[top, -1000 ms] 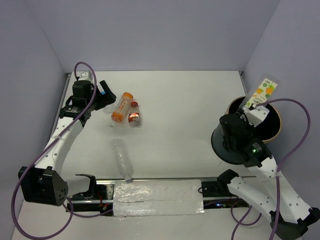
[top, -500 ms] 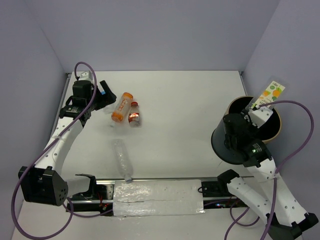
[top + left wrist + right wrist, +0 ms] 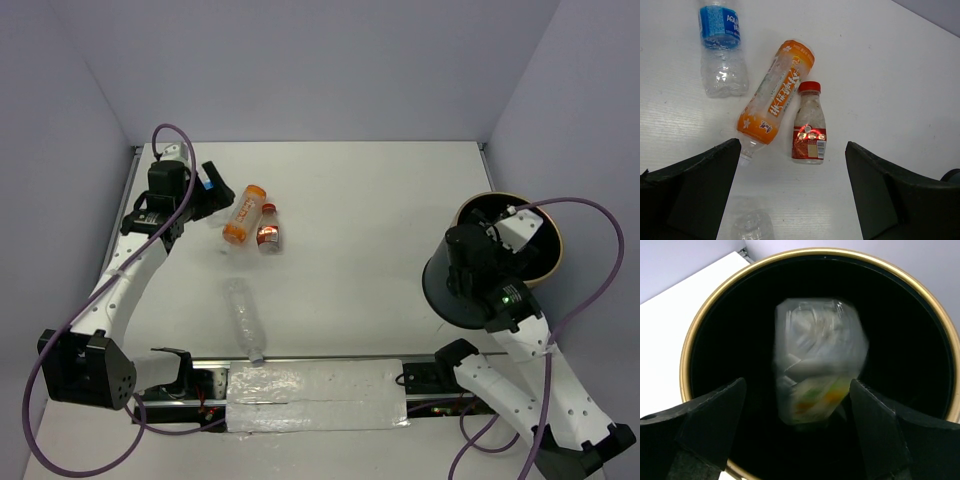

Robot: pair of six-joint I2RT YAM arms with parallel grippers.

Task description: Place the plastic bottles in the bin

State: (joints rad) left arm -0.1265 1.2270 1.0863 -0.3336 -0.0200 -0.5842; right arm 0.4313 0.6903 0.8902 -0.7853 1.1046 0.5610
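Observation:
The dark bin (image 3: pixel 445 290) with a tan-gold rim (image 3: pixel 825 251) stands at the right. My right gripper (image 3: pixel 512 226) hangs open over its mouth. A blurred clear bottle with a yellow-green label (image 3: pixel 817 375) is inside the bin between my right gripper's (image 3: pixel 796 407) spread jaws, touching neither. At the left lie the orange bottle (image 3: pixel 243 214), the short red-labelled bottle (image 3: pixel 268 228) and the plain clear bottle (image 3: pixel 243 318). My left gripper (image 3: pixel 792 167) is open well above the table and short of the orange bottle (image 3: pixel 776 97) and red-labelled bottle (image 3: pixel 809 127). The blue-labelled bottle (image 3: pixel 720 45) lies beyond.
Purple-grey walls close the table (image 3: pixel 370 220) at the back and both sides. A taped strip (image 3: pixel 315 395) and the arm bases run along the near edge. The bin stands close to the right wall.
My right gripper has opened and let go of the yellow-green-labelled bottle, which has dropped from above the rim into the bin. The left arm has hardly moved.

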